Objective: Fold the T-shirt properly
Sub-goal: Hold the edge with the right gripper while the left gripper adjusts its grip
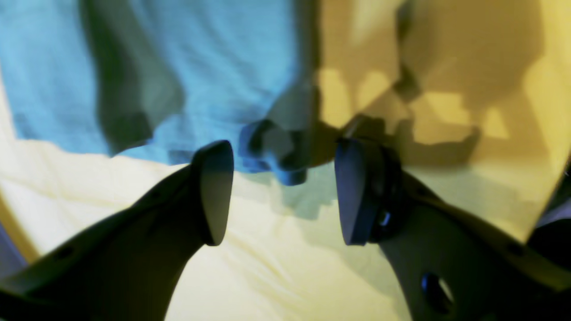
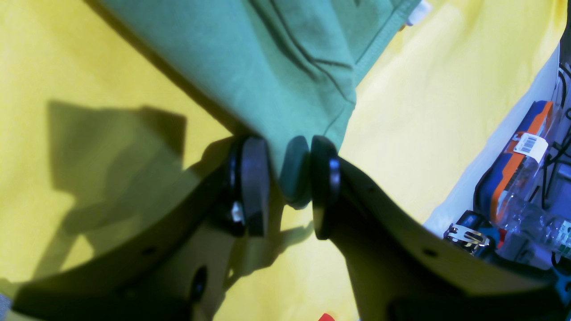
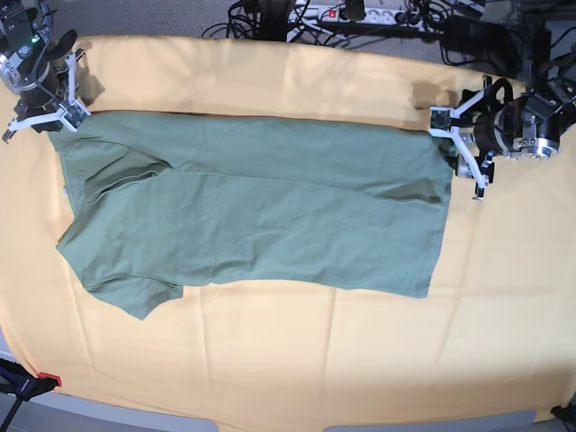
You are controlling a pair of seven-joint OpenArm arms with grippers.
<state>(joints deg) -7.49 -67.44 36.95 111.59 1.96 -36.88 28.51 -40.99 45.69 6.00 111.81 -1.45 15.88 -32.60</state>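
The sage-green T-shirt (image 3: 252, 211) lies flat on the yellow-orange table cloth (image 3: 270, 360), folded lengthwise, with its sleeves at the left. My right gripper (image 3: 56, 115) is at the shirt's far left corner. In the right wrist view that gripper (image 2: 290, 178) is still part open, with a bunched fold of the T-shirt (image 2: 276, 67) between its fingers. My left gripper (image 3: 457, 148) is at the shirt's far right corner. In the left wrist view it (image 1: 283, 191) stands open; a small rumpled corner of the T-shirt (image 1: 276, 151), tinted blue there, lies between the fingers, apart from both pads.
Cables and a power strip (image 3: 360, 13) run behind the table's far edge. A plastic bottle (image 2: 531, 209) and an orange-and-blue pack (image 2: 513, 165) sit beyond the cloth's edge beside my right arm. A red clamp (image 3: 36, 382) holds the cloth at the front left corner.
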